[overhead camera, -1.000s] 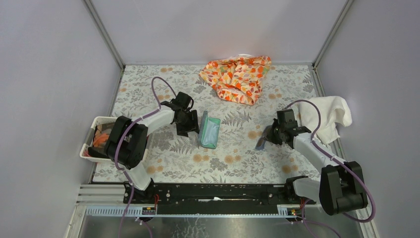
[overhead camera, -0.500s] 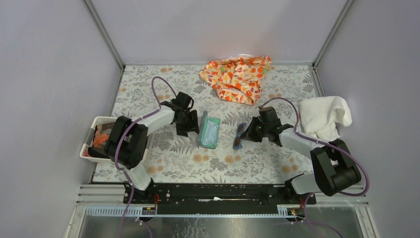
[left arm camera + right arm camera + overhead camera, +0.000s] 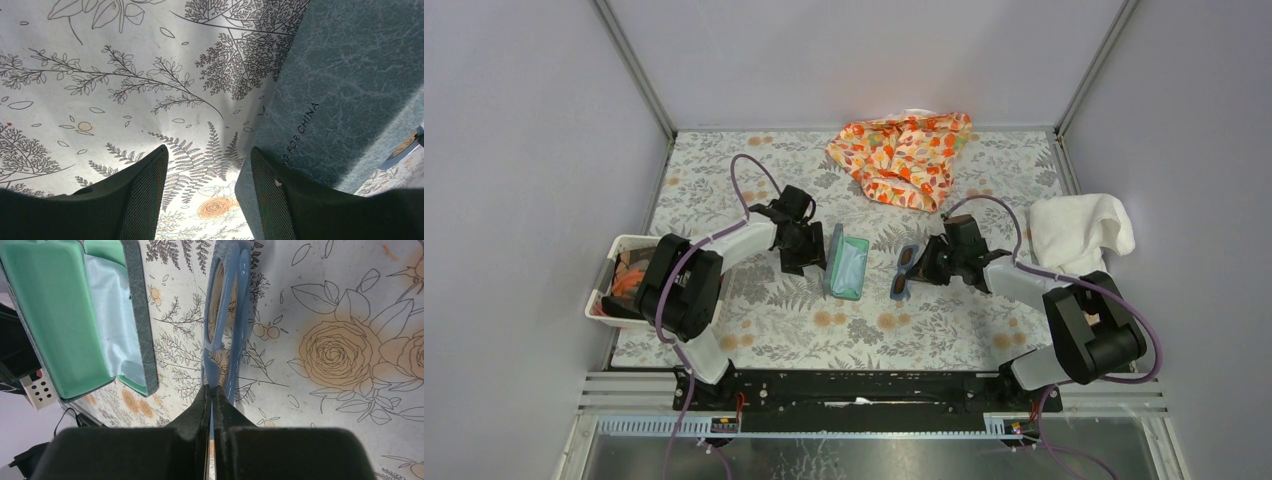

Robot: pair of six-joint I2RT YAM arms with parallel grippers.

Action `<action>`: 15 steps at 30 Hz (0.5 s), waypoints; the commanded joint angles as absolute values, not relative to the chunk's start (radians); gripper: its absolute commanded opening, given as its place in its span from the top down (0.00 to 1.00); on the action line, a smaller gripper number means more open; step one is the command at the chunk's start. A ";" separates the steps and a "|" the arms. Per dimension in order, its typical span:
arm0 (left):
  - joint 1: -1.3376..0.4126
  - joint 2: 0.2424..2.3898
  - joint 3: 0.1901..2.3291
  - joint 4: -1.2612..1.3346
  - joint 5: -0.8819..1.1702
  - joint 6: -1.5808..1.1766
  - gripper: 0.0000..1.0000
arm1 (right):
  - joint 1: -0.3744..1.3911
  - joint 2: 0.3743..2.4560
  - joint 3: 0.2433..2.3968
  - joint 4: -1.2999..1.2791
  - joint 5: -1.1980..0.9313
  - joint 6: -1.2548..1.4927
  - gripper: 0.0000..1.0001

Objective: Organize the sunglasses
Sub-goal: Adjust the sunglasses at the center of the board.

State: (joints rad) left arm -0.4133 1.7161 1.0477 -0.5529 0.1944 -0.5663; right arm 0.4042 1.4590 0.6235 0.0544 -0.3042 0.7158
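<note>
We pinch the sunglasses (image 3: 235, 340) in the right gripper (image 3: 214, 390); left gripper (image 3: 207, 185) gapes beside the case (image 3: 65, 325). Best lowered flat, lengthwise.

The right pincer (image 3: 927, 266), clamped on the sunglasses (image 3: 904, 271), has swung leftward over the tabletop (image 3: 874, 330), from near the white towel (image 3: 1079, 232) to a spot near the open case (image 3: 846, 262). The glasses now hang close to the case's right edge, apart from it, and the right arm's bulky elbow has drawn inward
</note>
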 commanded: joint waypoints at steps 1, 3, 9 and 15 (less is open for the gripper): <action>-0.428 1.714 1.074 -0.545 0.179 -0.554 0.34 | 0.390 1.443 0.564 0.006 -0.242 0.684 0.97; -0.431 1.719 1.074 -0.544 0.178 -0.553 0.34 | 0.380 1.439 0.550 0.006 -0.243 0.685 0.96; -0.438 1.724 1.078 -0.546 0.178 -0.554 0.34 | 0.360 1.425 0.533 -0.029 -0.220 0.665 0.87; -0.445 1.724 1.076 -0.546 0.174 -0.558 0.34 | 0.354 1.379 0.547 -0.115 -0.114 0.634 0.81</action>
